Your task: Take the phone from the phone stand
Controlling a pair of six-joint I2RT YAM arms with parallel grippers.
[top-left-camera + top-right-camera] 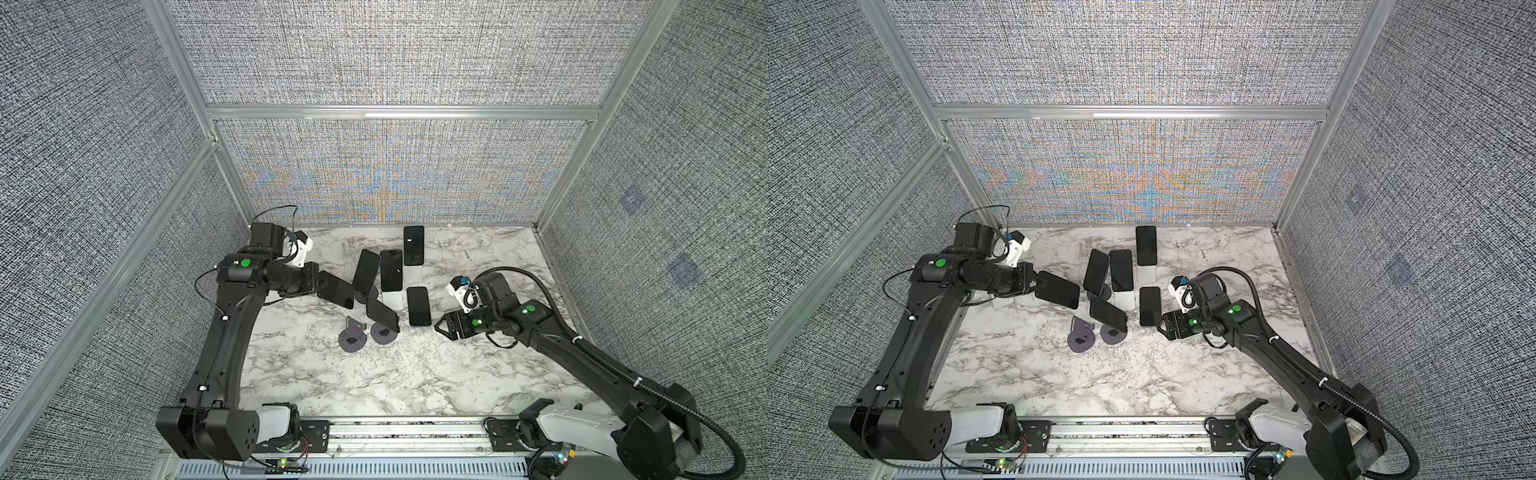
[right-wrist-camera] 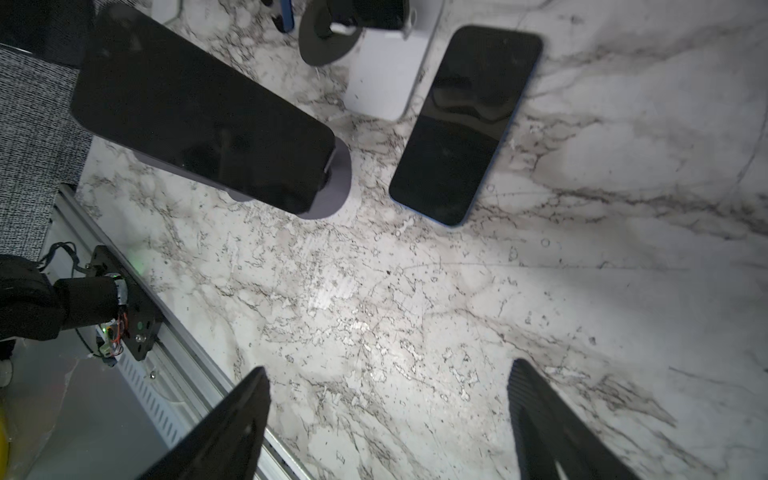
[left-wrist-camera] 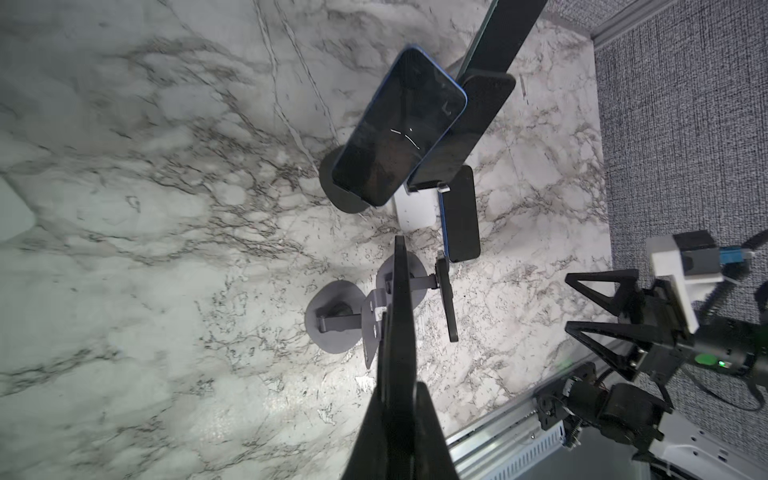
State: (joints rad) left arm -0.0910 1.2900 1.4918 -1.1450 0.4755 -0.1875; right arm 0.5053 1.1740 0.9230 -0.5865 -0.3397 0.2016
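- The left pincer (image 1: 321,281) is clenched on one short end of a black phone (image 1: 336,291). In the left wrist view its fingers (image 3: 432,428) press the phone's two faces, and the phone shows edge-on.
- The phone juts out from the fingertips toward the middle of the marble counter (image 1: 374,382). It is held off the surface over the left half, nearer the far edge than the near one.
- An empty grey stand (image 1: 352,336) sits on the counter near the phone, on its near side and not touching it.
- Just beside it, a second grey stand (image 1: 379,333) carries another phone (image 1: 382,314).
- The right pincer (image 2: 388,365) is spread wide and grasps nothing. It is over the counter's right half, well apart from the gripped phone.
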